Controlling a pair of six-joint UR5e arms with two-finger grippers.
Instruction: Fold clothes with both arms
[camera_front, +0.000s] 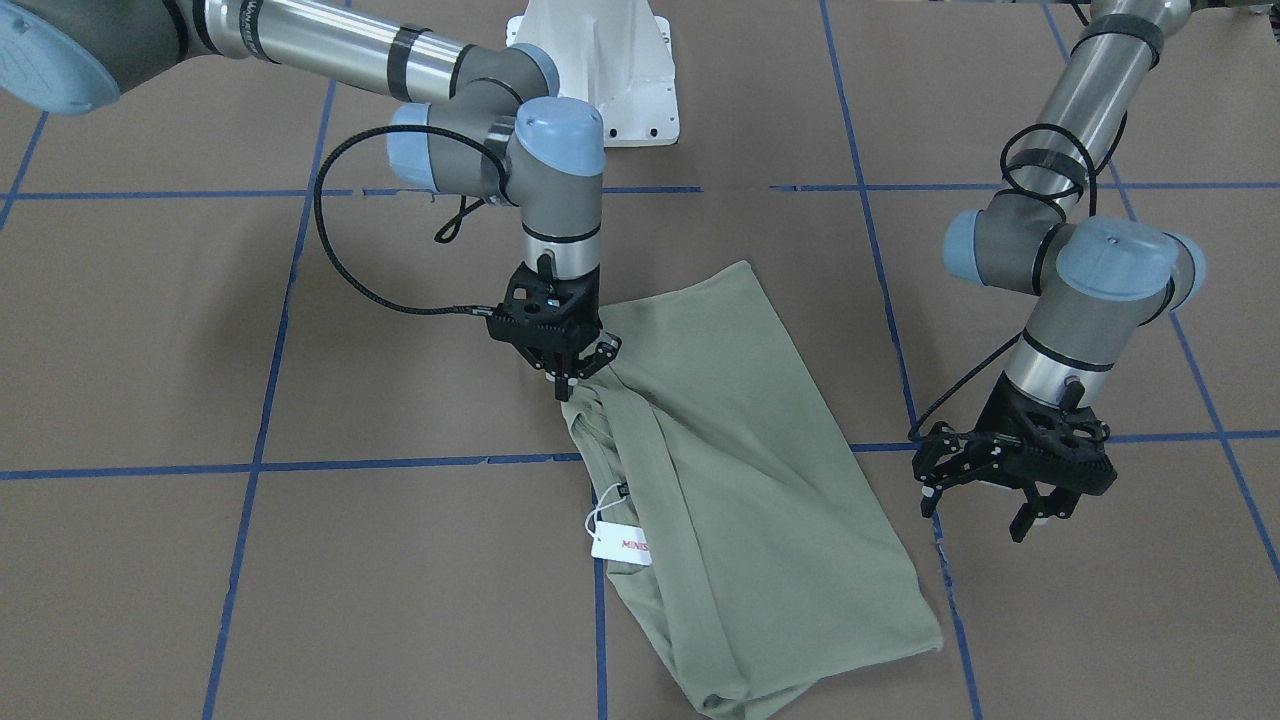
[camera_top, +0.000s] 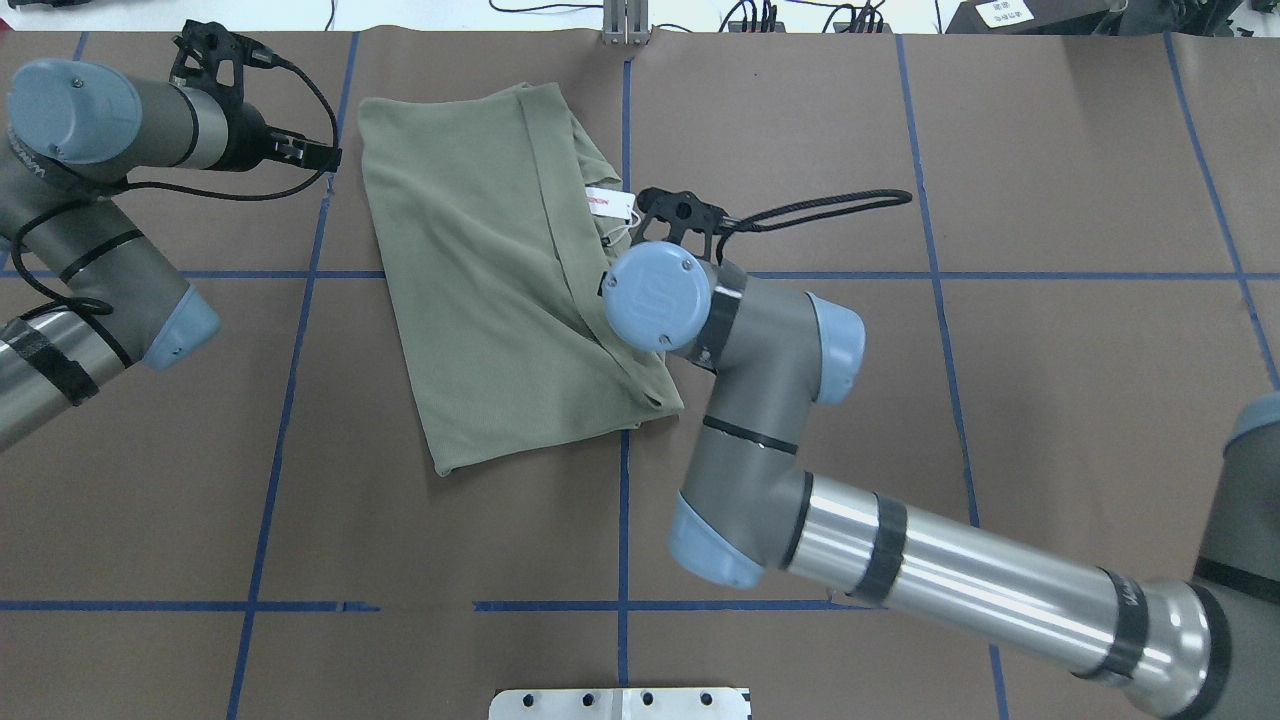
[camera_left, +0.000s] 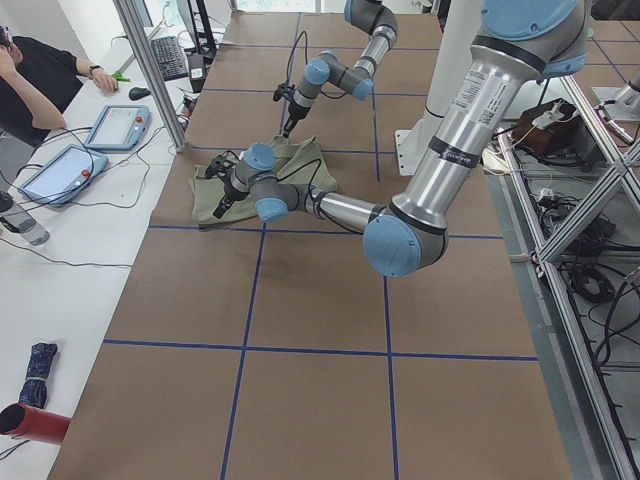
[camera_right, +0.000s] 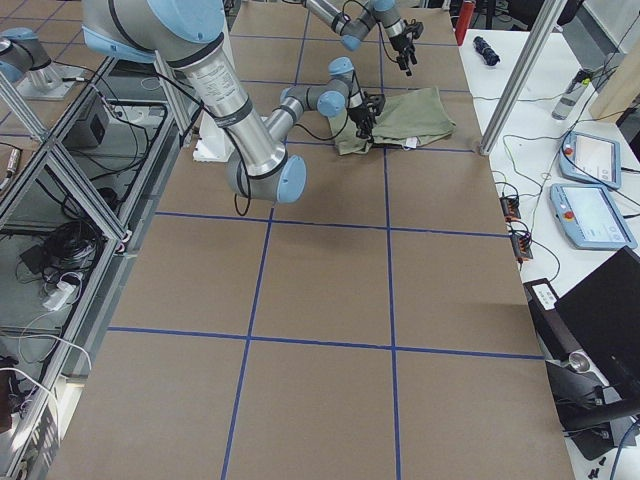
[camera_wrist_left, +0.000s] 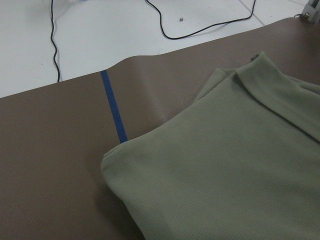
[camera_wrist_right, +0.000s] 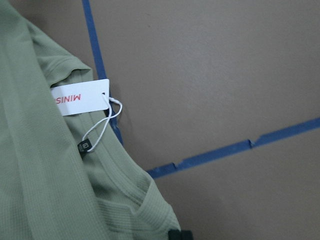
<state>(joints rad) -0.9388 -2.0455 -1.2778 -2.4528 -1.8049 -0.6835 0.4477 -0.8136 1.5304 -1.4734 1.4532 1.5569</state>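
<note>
The pale sage-green shirt lies on the table folded lengthwise, with its white MINISO hang tag at the neck. It also shows in the overhead view. My right gripper is shut on the shirt's edge near the neck and holds that bit of fabric slightly raised. In the right wrist view the tag lies on the fabric. My left gripper is open and empty, well above the table beside the shirt's other long edge. The left wrist view shows a shirt corner.
Blue tape lines cross the brown table cover. The white pedestal base stands at the robot's side. The table's far edge carries cables. An operator and tablets are at a side desk.
</note>
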